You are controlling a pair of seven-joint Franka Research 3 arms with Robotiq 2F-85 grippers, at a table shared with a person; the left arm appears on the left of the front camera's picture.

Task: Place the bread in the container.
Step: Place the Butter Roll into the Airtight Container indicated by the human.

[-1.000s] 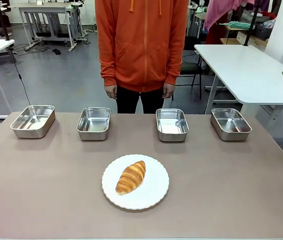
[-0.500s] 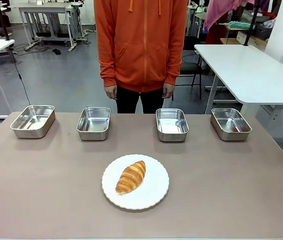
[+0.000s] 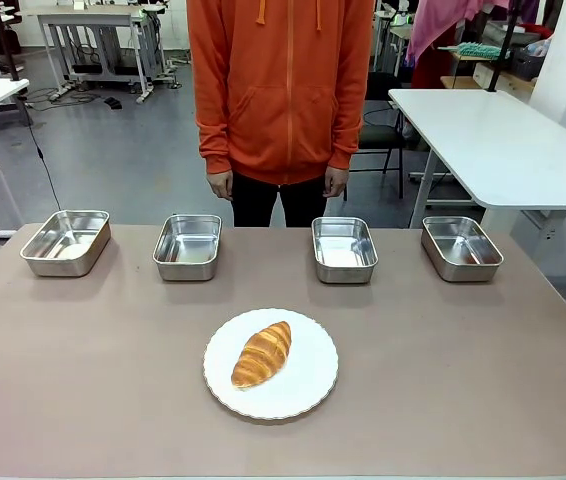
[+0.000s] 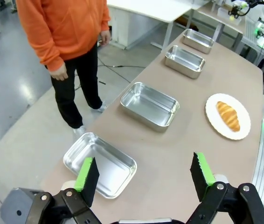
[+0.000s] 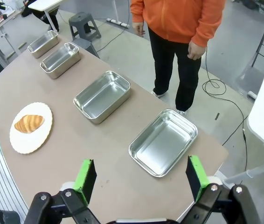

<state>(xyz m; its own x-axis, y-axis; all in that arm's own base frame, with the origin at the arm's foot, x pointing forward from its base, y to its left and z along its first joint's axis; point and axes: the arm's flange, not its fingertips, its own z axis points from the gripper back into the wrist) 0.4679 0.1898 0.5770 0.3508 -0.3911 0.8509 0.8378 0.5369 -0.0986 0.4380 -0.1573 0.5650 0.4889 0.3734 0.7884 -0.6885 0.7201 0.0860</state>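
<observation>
My left gripper hangs above the near-left table edge, jaws spread wide, nothing between the green pads; my right gripper is the same over the opposite end, released and empty.

The golden-brown ridged croissant lies on a round white scalloped plate, untouched and well apart from both grippers; from the left gripper it sits at about 2 o'clock; from the right gripper at about 10 o'clock.

Four shiny rectangular stainless steel pans stand in a row at 12 o'clock of the plate, all empty: far-left pan, inner-left pan, inner-right pan, far-right pan; I cannot tell which one is the target.

The pans sit near the far edge of the brown table, with gaps between them; there is bare tabletop at 3 and 9 o'clock of the plate and between the plate and the row.

A person in an orange hoodie stands at 12 o'clock behind the far edge, hands hanging down.
</observation>
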